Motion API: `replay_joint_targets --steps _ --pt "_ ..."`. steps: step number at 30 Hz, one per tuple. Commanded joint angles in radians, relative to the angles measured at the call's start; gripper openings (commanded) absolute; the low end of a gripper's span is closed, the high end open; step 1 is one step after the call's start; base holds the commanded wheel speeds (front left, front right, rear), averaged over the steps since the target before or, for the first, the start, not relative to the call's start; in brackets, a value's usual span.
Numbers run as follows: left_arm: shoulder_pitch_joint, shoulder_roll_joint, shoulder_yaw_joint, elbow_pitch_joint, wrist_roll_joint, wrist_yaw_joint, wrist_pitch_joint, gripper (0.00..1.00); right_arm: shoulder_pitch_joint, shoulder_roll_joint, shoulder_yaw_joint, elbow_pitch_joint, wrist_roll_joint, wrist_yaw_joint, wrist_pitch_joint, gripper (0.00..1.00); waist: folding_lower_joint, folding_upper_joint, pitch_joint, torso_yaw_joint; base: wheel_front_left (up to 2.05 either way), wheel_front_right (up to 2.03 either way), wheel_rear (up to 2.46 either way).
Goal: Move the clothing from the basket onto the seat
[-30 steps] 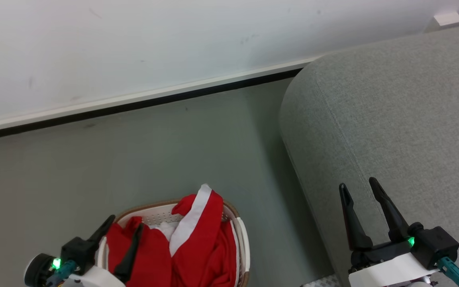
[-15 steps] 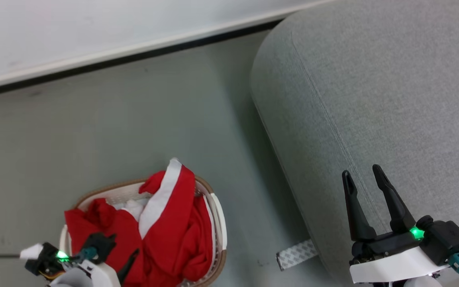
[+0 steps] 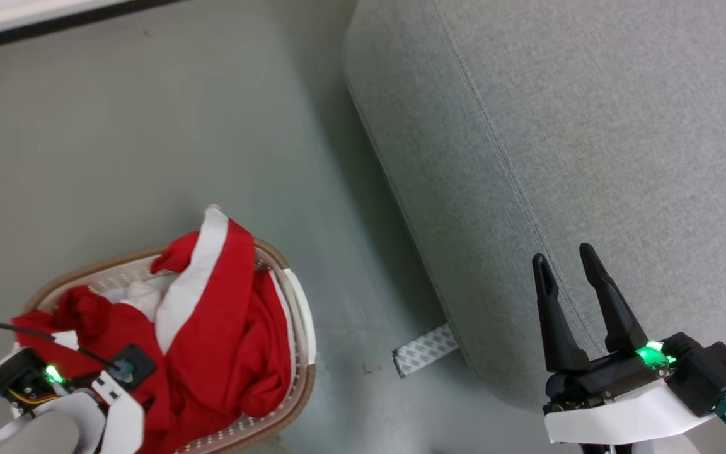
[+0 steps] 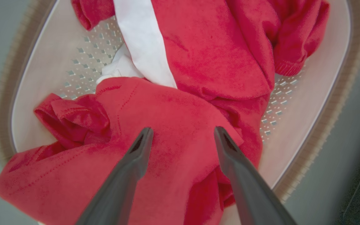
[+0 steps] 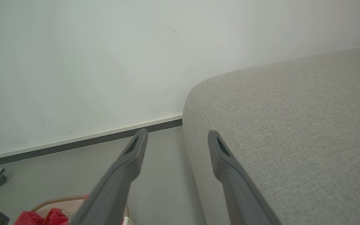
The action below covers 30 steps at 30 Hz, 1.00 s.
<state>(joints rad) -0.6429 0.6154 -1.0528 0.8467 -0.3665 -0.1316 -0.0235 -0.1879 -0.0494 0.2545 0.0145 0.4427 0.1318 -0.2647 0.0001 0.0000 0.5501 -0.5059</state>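
The head camera tipped downward. The left gripper swung from pointing forward to pointing down over the bright red fabric clothing in the white perforated basket.

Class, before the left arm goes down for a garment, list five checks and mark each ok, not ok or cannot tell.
1. Left pincer open: ok.
2. Left pincer aimed at the clothing inside the basket: ok.
3. Fingertips clear of the fabric: cannot tell.
4. Right pincer open, holding nothing, by the seat edge: ok.
5. Seat top in view has room for clothing: ok.
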Motion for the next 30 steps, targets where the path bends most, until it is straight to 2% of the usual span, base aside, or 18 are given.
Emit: replay_joint_targets --steps 1,8,19,21,22,23,24,30 --pt "-0.024 0.020 -0.043 0.021 0.007 0.002 0.023 1.00 -0.006 -0.002 0.009 -0.010 0.018 -0.002 0.000 1.00 -0.0001 0.0000 0.044 -0.035 0.00 0.00 0.00" --pt "-0.093 0.038 -0.194 0.063 0.029 0.002 0.086 1.00 0.006 -0.002 0.011 -0.042 0.041 -0.002 0.000 1.00 -0.0001 0.0000 0.102 -0.051 0.00 0.00 0.00" --pt "-0.119 0.027 -0.229 0.098 0.075 0.002 0.107 1.00 0.044 -0.002 -0.002 -0.088 0.052 -0.002 0.000 1.00 -0.0001 0.0000 0.171 -0.040 0.05 0.05 0.05" --pt "-0.110 0.032 -0.229 0.104 0.074 0.002 0.092 0.48 0.046 -0.002 0.002 -0.095 0.050 -0.002 0.000 1.00 -0.0001 0.0000 0.177 -0.039 0.05 0.05 0.05" --pt "-0.110 0.032 -0.229 0.104 0.074 0.002 0.092 0.48 0.046 -0.002 0.002 -0.095 0.050 -0.002 0.000 1.00 -0.0001 0.0000 0.177 -0.039 0.03 0.03 0.03" --pt "-0.108 0.034 -0.229 0.104 0.071 0.002 0.082 0.02 0.046 -0.002 0.003 -0.096 0.050 -0.002 0.000 1.00 -0.0001 0.0000 0.178 -0.039 0.00 0.00 0.00" --pt "-0.106 0.035 -0.229 0.107 0.068 0.002 0.075 0.00 0.046 -0.002 0.004 -0.096 0.051 -0.002 0.000 1.00 -0.0001 0.0000 0.178 -0.039 0.00 0.00 0.00" --pt "-0.105 0.024 -0.228 0.134 0.039 0.002 0.019 0.00 0.022 -0.002 0.019 -0.082 0.051 -0.002 0.000 1.00 -0.0001 0.0000 0.154 -0.045 0.00 0.00 0.00"
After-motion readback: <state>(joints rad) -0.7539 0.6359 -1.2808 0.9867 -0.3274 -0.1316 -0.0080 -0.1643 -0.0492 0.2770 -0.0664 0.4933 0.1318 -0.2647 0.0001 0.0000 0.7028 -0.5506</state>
